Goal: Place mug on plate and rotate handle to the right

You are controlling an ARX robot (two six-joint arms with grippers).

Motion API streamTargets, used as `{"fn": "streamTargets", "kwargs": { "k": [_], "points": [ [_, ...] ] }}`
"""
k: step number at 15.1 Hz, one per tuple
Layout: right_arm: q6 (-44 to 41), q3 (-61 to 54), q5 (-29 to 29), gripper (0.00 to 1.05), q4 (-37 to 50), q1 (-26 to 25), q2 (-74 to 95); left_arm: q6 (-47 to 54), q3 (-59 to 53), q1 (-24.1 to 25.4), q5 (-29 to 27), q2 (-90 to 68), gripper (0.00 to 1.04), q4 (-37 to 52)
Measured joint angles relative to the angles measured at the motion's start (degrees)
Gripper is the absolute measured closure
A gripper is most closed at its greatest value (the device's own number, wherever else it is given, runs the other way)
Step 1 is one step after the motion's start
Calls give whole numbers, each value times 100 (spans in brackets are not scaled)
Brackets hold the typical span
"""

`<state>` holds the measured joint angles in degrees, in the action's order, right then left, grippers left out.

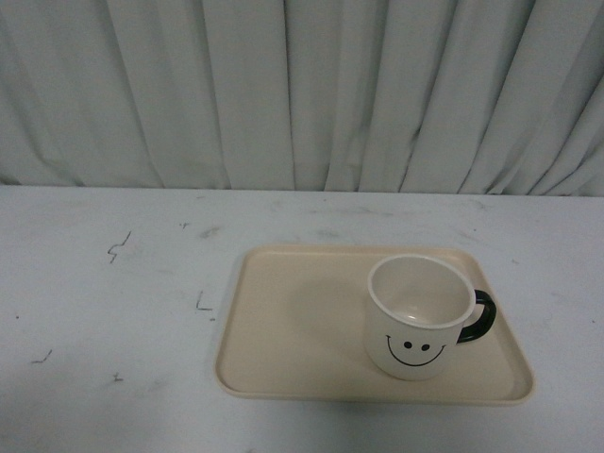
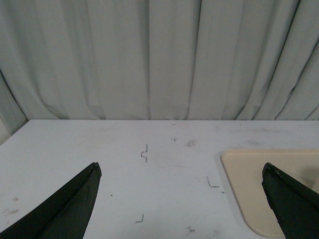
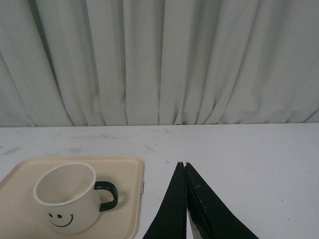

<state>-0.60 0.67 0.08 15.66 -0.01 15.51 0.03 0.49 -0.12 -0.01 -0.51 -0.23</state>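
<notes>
Mug (image 1: 418, 317) is what I see first: cream-white, upright, sitting on the plate (image 1: 293, 330) in the lower right of the front frame, toward the plate's right end and a little nearer its front edge. Its smiley face looks toward my camera, and the dark handle (image 1: 479, 316) sticks out toward the right side of the frame, over the plate's right rim area. The mug looks empty inside.

Around it, the plate lies flat on the pale bench (image 1: 104, 311), which carries a few small dark scuff marks in the left half of the frame. A pleated grey curtain (image 1: 302, 90) fills the upper part of the frame behind the bench.

Neither arm shows in my front view. From the left wrist camera I see the left tool (image 2: 182, 196) spread wide with nothing between its fingers, hovering over bare bench with a corner of the plate beside one finger. From the right wrist camera the right tool (image 3: 185, 164) has its tips pressed together, gripping nothing, just beside the plate and clear of the mug.
</notes>
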Motion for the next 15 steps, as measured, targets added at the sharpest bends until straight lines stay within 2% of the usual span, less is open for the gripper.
{"fn": "streamTargets", "kwargs": {
  "k": [5, 6, 7, 10, 15],
  "points": [
    [0, 0, 0, 103, -546, 0, -540, 0, 0, 0, 0, 0, 7, 0],
    [0, 4, 2, 103, -866, 0, -761, 2, 0, 0, 0, 0, 7, 0],
    [-2, 0, -7, 103, -1620, 0, -1384, 0, 0, 0, -2, 0, 7, 0],
    [0, 0, -7, 100, -1589, 0, -1526, 0, 0, 0, 2, 0, 7, 0],
    [0, 0, -7, 38, -1589, 0, -1526, 0, 0, 0, 0, 0, 7, 0]
  ]
}}
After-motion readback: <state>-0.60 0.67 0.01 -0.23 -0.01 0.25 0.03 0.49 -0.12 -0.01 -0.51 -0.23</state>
